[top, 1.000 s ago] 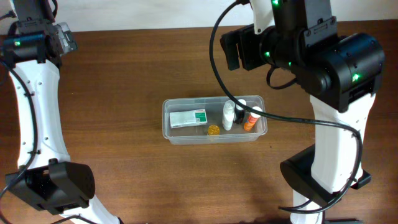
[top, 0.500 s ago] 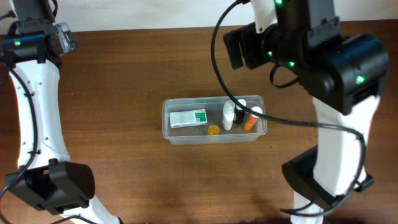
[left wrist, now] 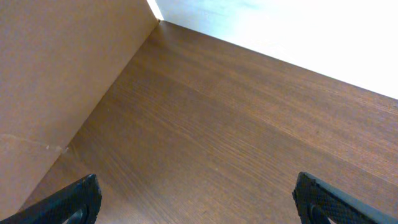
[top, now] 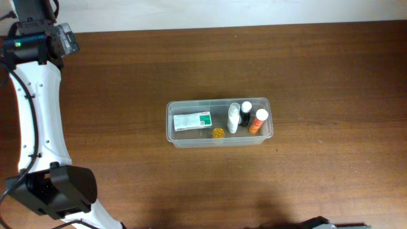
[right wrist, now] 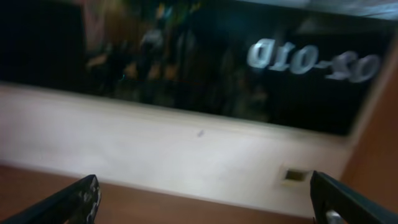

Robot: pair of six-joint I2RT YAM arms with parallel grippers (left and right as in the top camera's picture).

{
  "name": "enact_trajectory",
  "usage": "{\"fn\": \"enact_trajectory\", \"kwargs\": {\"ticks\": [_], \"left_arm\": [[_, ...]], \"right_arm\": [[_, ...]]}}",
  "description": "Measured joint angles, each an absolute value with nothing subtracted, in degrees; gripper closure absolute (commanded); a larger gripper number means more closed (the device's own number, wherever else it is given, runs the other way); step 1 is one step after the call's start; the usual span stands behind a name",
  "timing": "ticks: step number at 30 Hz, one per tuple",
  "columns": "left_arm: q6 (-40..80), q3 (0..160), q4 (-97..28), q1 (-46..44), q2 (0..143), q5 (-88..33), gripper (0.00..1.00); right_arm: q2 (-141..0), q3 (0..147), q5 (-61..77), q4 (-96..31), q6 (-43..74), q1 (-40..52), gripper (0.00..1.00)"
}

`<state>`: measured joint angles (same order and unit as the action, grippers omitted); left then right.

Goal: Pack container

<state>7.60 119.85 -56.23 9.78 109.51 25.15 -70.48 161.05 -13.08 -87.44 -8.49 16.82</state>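
The container [top: 197,141] is sitting at the middle of the table [top: 127,89]. It is holding a green-and-white box [top: 193,120] at its left, a small yellow item [top: 218,133] near the middle, and three bottles [top: 245,114] side by side at its right end. The left gripper [left wrist: 198,200] is hanging wide open over bare wood at the far left corner, gripping nothing. The right gripper [right wrist: 211,202] is likewise gaping wide and empty, its blurred view facing a pale wall.

Overhead looks down; wrists — left at table [left wrist: 217,137], right at wall [right wrist: 186,162].
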Motion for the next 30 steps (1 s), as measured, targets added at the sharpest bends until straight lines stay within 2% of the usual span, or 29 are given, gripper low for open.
{"fn": "enact_trajectory", "kwargs": {"ticks": [16, 23, 30], "left_arm": [[7.6, 119.9, -56.3, 9.8, 109.5, 25.2, 0.01], [7.6, 119.9, -56.3, 9.8, 109.5, 25.2, 0.01], [7.6, 119.9, -56.3, 9.8, 109.5, 25.1, 0.01]], "right_arm": [[-34.8, 90.5, -5.2, -59.4, -9.1, -0.7, 0.02], [-22.7, 58.1, 1.7, -35.0, -9.1, -3.9, 0.02], [-12.6, 32.1, 5.5, -11.6, -9.1, -4.0, 0.02]]}}
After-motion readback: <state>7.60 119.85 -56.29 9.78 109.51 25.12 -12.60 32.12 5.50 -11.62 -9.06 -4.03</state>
